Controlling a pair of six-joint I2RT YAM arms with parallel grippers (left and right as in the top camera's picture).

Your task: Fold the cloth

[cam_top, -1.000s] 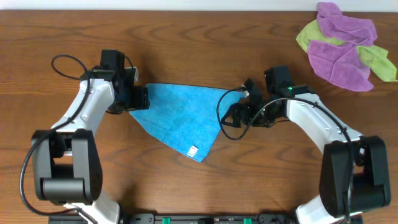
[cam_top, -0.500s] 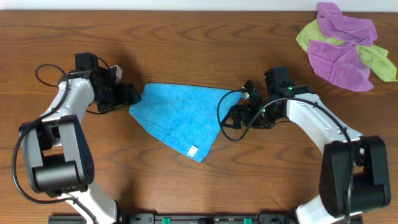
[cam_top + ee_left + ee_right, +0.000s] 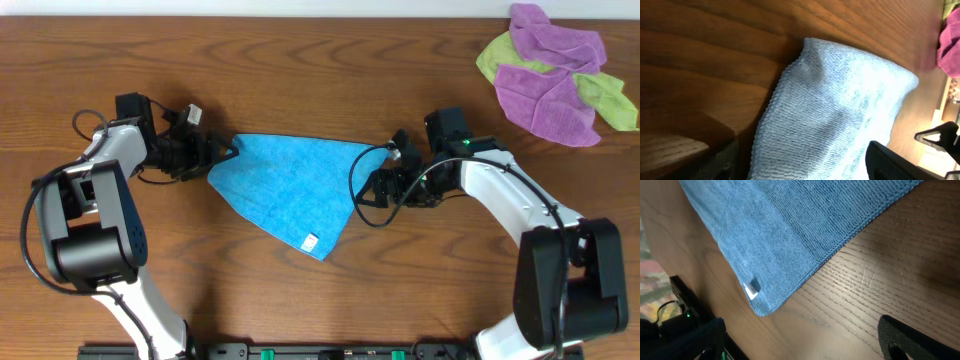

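Note:
The cloth (image 3: 290, 185) is sky blue and lies flat on the wooden table as a triangle, its tip pointing toward the front edge. A small white tag (image 3: 311, 240) sits near that tip. My left gripper (image 3: 218, 157) is open at the cloth's left corner. In the left wrist view the cloth (image 3: 835, 110) runs between the wide-apart fingers (image 3: 900, 165) of the left gripper (image 3: 800, 172). My right gripper (image 3: 380, 172) is open just off the cloth's right edge. Under the right gripper (image 3: 805, 345) is bare wood, with the cloth (image 3: 780, 225) and tag (image 3: 751, 290) ahead of it.
A heap of purple and lime-green cloths (image 3: 555, 70) lies at the far right corner of the table (image 3: 300, 300). A bit of purple cloth (image 3: 950, 35) shows at the right edge of the left wrist view.
My left arm drew back to the left, turned, and its open fingers came back to the cloth's left corner. The right arm and the cloth have not moved.

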